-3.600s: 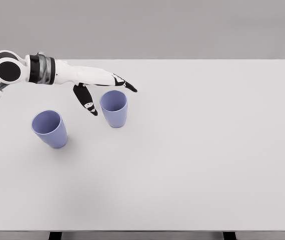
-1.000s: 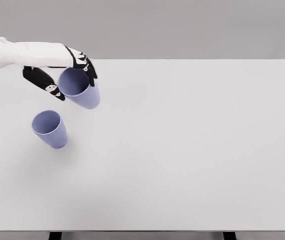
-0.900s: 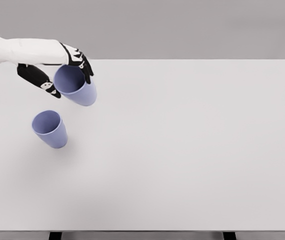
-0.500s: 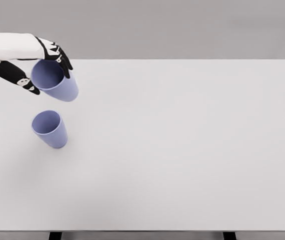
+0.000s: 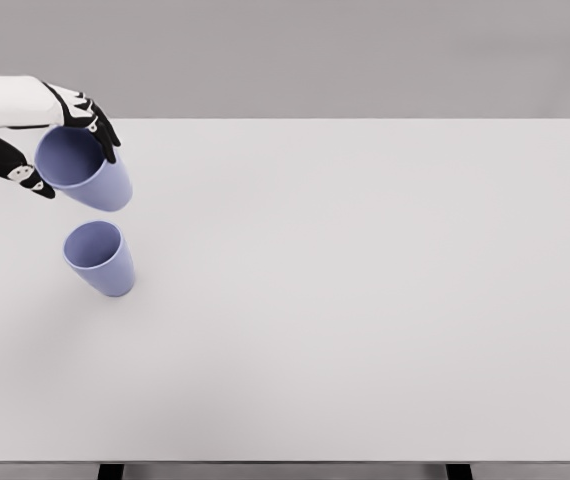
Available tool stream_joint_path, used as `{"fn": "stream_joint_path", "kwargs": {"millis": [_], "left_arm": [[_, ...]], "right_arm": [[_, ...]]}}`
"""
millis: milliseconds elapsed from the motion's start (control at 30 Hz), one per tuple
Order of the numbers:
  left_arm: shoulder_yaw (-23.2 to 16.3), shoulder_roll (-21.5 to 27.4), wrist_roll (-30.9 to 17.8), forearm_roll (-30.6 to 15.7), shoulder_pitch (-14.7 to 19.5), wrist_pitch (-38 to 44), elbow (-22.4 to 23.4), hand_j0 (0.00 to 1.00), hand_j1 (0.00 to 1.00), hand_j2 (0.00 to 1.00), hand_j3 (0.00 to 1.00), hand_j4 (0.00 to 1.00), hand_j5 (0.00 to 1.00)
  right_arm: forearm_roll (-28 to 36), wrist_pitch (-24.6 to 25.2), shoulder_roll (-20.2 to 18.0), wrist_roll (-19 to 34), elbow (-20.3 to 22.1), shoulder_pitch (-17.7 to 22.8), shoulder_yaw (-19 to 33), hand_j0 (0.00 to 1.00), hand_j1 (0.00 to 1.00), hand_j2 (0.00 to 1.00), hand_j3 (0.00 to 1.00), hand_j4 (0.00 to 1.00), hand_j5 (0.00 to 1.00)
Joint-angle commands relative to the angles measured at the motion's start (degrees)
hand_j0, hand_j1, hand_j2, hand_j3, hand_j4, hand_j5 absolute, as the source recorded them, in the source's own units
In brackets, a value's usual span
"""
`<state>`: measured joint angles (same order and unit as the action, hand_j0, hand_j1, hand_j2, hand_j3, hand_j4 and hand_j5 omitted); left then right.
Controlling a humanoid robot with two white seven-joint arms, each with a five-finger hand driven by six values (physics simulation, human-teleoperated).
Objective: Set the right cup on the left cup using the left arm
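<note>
Lavender right cup (image 5: 85, 168), gripped by the left hand (image 5: 40, 135), has moved leftward above the left cup (image 5: 100, 258).

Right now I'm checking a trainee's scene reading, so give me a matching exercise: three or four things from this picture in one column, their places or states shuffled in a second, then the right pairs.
Things:
1. left robot hand
2. held cup
3. standing cup
4. table

States:
A. upright on the table, mouth open upward
B. white surface that bears one cup
C. tilted, lifted clear of the table
D. fingers closed around a cup's rim

Pairs: 1-D, 2-C, 3-A, 4-B
</note>
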<state>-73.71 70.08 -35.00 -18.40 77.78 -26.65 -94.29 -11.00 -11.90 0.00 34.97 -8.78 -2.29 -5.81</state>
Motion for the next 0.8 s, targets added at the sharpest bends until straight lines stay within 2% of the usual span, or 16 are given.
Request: {"fn": "stream_joint_path", "kwargs": {"millis": [0, 333, 667, 767], "left_arm": [[-0.7, 0.2, 0.0, -0.3, 0.0, 1.1, -0.3, 0.53, 0.53, 0.53, 0.53, 0.53, 0.53], [-1.3, 4.7, 0.0, -0.3, 0.0, 0.9, -3.4, 0.54, 0.54, 0.54, 0.54, 0.54, 0.54], [-2.4, 5.3, 0.0, -0.3, 0.0, 1.1, -4.3, 0.53, 0.53, 0.53, 0.53, 0.53, 0.53], [-4.0, 5.2, 0.0, -0.3, 0.0, 5.3, -3.9, 0.53, 0.53, 0.53, 0.53, 0.53, 0.53]], "right_arm": [[-0.1, -0.1, 0.0, 0.0, 0.0, 0.0, 0.0, 1.00, 1.00, 1.00, 1.00, 1.00, 1.00], [-0.1, -0.1, 0.0, 0.0, 0.0, 0.0, 0.0, 1.00, 1.00, 1.00, 1.00, 1.00, 1.00], [-0.1, -0.1, 0.0, 0.0, 0.0, 0.0, 0.0, 1.00, 1.00, 1.00, 1.00, 1.00, 1.00], [-0.1, -0.1, 0.0, 0.0, 0.0, 0.0, 0.0, 1.00, 1.00, 1.00, 1.00, 1.00, 1.00]]}}
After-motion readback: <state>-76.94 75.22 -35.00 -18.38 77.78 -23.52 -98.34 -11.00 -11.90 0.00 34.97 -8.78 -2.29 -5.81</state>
